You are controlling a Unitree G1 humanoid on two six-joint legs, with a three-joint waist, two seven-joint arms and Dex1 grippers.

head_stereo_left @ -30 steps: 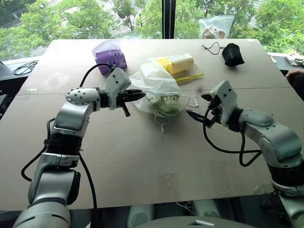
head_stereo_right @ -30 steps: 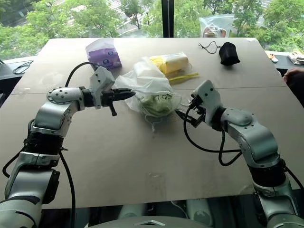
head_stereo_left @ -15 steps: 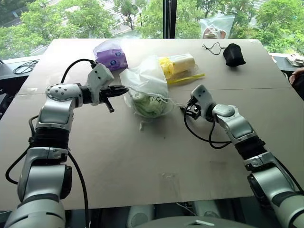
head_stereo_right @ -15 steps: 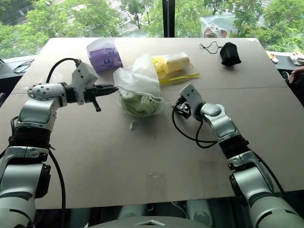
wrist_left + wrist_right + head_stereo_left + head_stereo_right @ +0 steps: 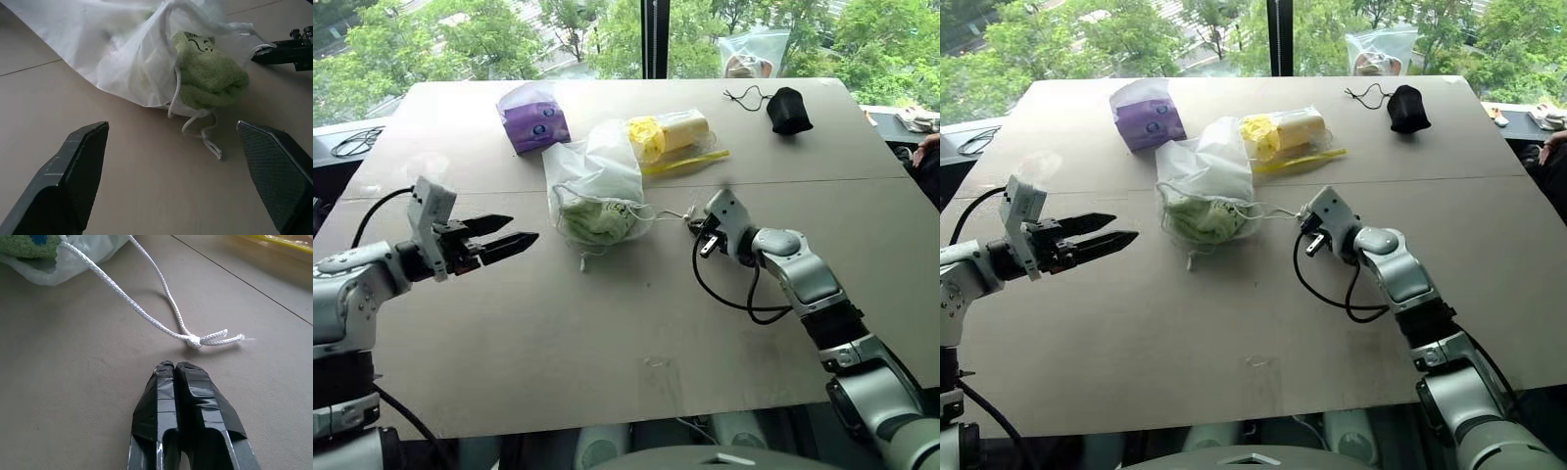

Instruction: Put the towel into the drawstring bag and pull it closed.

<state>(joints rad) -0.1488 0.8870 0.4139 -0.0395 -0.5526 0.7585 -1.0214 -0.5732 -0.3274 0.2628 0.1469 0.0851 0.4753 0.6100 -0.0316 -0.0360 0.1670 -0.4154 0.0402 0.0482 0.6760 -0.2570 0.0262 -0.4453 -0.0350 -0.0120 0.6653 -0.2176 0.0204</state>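
Note:
The white drawstring bag [image 5: 597, 171] lies on the table, mouth toward me, with the green towel [image 5: 597, 219] bunched inside at the mouth. The left wrist view shows the towel [image 5: 210, 73] partly bulging out between loose cords [image 5: 200, 132]. My left gripper [image 5: 524, 228] hangs open well to the left of the bag, holding nothing. To the right of the bag, my right gripper [image 5: 697, 227] is shut and empty. In the right wrist view its tips [image 5: 174, 366] sit just short of the knotted cord end [image 5: 194, 340] lying on the table.
Behind the bag lie a purple packet [image 5: 533, 116] and a clear plastic bag with yellow contents [image 5: 677, 132]. A black pouch with a cord [image 5: 791, 110] sits far right. A person's hand [image 5: 928, 149] is at the right edge.
My left gripper let go of the bag's edge, opened and drew back to the left. The right gripper closed from open and dropped toward the cord end. The bag settled onto the table.

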